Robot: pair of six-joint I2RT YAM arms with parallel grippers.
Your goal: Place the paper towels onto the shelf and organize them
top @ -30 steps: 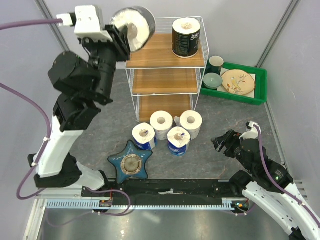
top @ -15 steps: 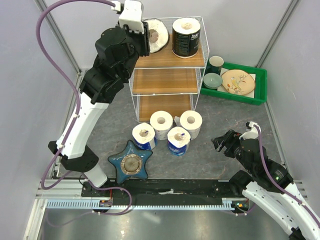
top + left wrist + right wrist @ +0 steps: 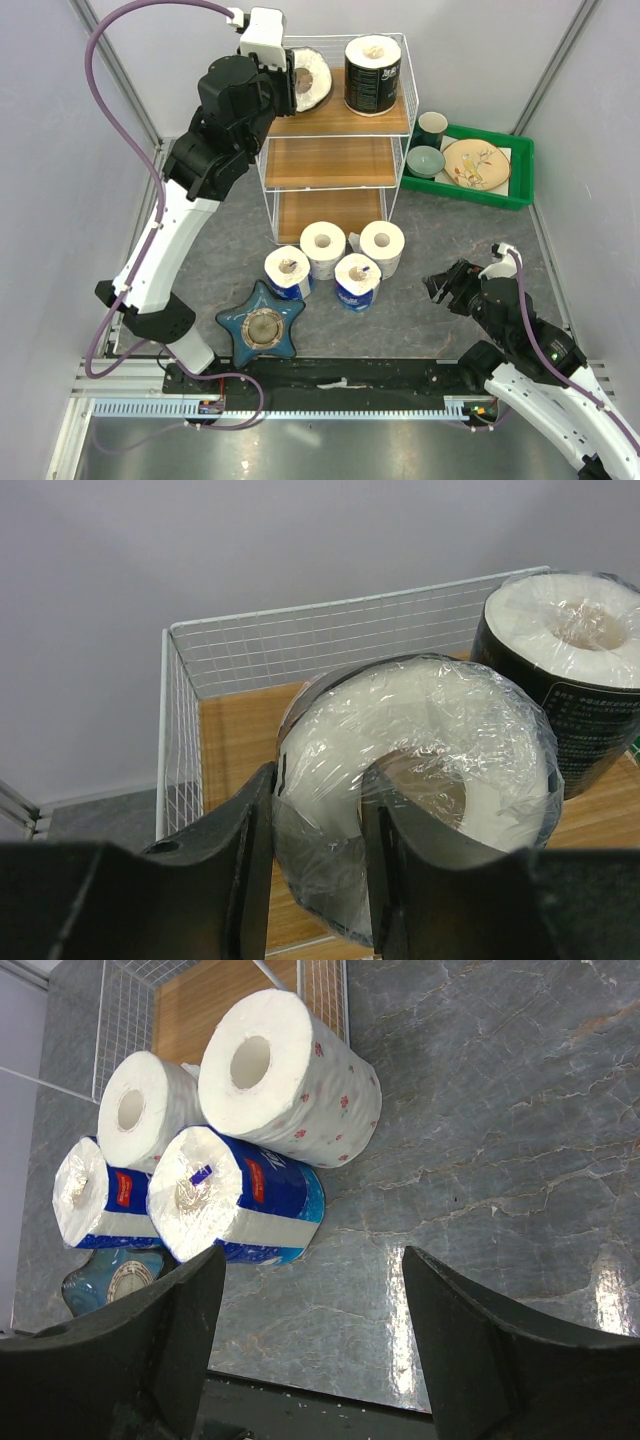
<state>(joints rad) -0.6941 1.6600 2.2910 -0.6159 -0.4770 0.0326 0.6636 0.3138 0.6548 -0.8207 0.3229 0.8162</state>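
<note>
**Q:** Which step is in hand?

**A:** Placement of a roll on the shelf (image 3: 330,162). The left gripper (image 3: 315,880) is clamped on a black-wrapped roll (image 3: 420,740), its jaws pinching one side of the roll's wall. The roll hangs tilted over the left part of the top tier (image 3: 330,118). It is just beside a second black roll (image 3: 372,75), which stands upright on the right part of that tier. The wrist view hides the underside of the held roll, so contact with the board cannot be confirmed.

**Q:** What does the next move call for?

**A:** Lower the roll until it bears on the board, keeping it clear of the wire wall. Then spread the jaws and withdraw without dragging the neighbouring roll.

**Q:** And the other arm?

**A:** The right gripper (image 3: 315,1340) stands wide and holds nothing. It sits low over the table (image 3: 440,230), near four rolls (image 3: 322,247) grouped in front of the shelf. One of these is the likely next pick.
</note>
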